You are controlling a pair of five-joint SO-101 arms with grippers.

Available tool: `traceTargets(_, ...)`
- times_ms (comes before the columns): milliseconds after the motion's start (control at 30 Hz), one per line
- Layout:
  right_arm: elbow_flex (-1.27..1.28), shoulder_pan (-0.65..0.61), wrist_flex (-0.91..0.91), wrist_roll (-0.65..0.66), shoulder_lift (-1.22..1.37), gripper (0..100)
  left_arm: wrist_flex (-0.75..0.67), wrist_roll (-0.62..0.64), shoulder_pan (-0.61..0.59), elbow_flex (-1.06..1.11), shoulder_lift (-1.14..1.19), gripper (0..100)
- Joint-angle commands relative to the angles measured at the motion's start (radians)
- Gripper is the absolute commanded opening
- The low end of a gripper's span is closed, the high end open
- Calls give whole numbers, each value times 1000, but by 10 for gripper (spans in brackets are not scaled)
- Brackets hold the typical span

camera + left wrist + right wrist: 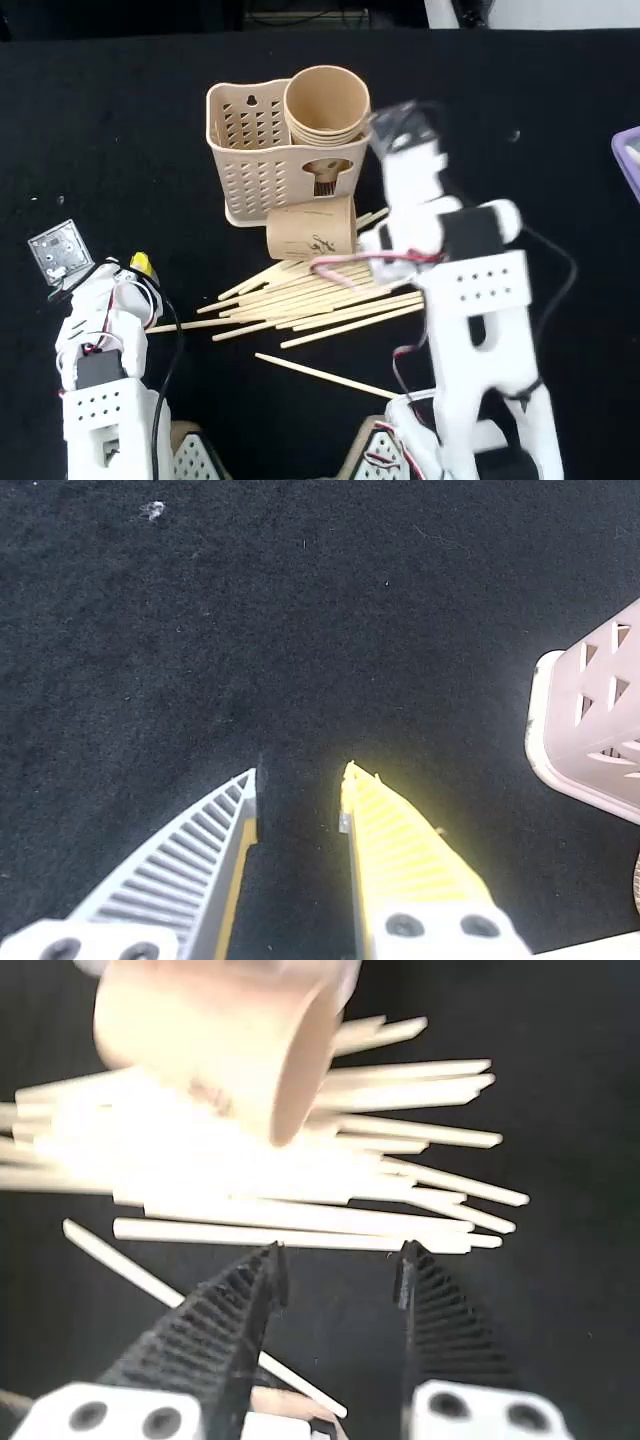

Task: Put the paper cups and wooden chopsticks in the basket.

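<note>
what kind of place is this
Likely a robot lab bench: left arm and right arm mounted at a black table, with a basket, paper cups and wooden chopsticks on it.

"Where is the basket (250, 170) sitting?"

"Toward the far side of the table (120, 120), with stacked cups (326, 103) standing in its right compartment."

"And the loose cup (311, 228)?"

"It is lying on its side just before the basket, at the far edge of the chopsticks (320, 300). One stick (325, 375) is lying apart, nearer the arms."
</note>
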Motion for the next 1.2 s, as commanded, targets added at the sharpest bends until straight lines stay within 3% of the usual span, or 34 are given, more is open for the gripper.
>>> traceTargets(0,168,-75,-138,52,-131,190,-23,2,-4,-7,-14,145)
traceTargets(300,526,-241,-399,48,-401,190,-23,2,-5,-7,-14,145)
traceTargets(800,845,-164,-790,43,-576,190,-23,2,-5,-7,-14,145)
traceTargets(1167,855,-163,-835,6,-575,190,-23,2,-5,-5,-14,145)
